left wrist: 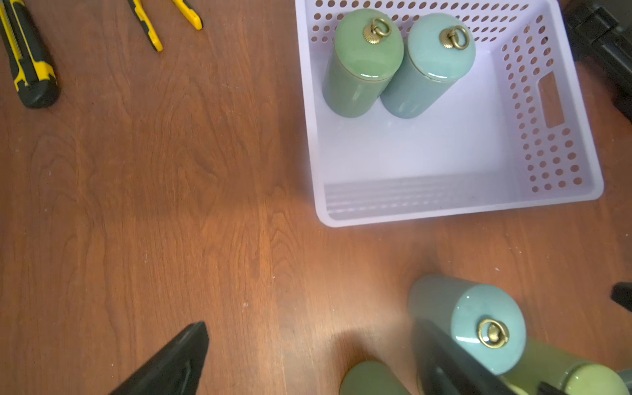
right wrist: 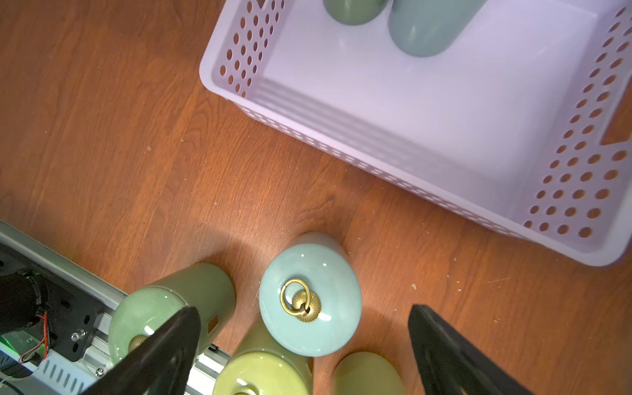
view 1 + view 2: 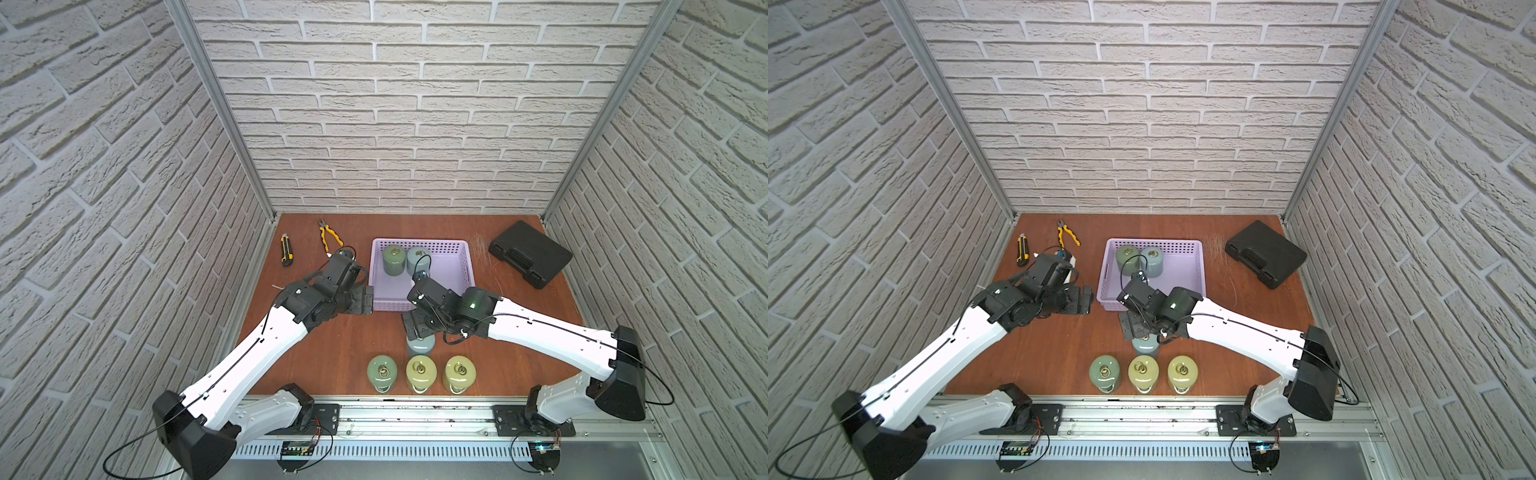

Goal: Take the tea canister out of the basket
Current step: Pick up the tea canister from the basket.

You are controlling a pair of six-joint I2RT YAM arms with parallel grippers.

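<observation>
Tea canister (image 2: 310, 294), pale blue, stands upright on the bench (image 3: 324, 357), outside the basket (image 3: 466, 266) and just behind a row of three canisters (image 3: 420, 369) along the near edge. Right gripper (image 2: 304, 309) hangs above it, jaws spread wide either side of the lid, holding nothing. Left gripper (image 1: 312, 324) is likewise wide open and empty, beside the basket's near-left corner. Inside the basket, far-left corner: green canister (image 1: 362, 61) and blue-grey canister (image 1: 434, 65), upright, side by side. Utility knife (image 3: 286, 250) and pliers (image 3: 329, 237) lie near the bench's far-left corner; black case (image 3: 530, 253) far right.
</observation>
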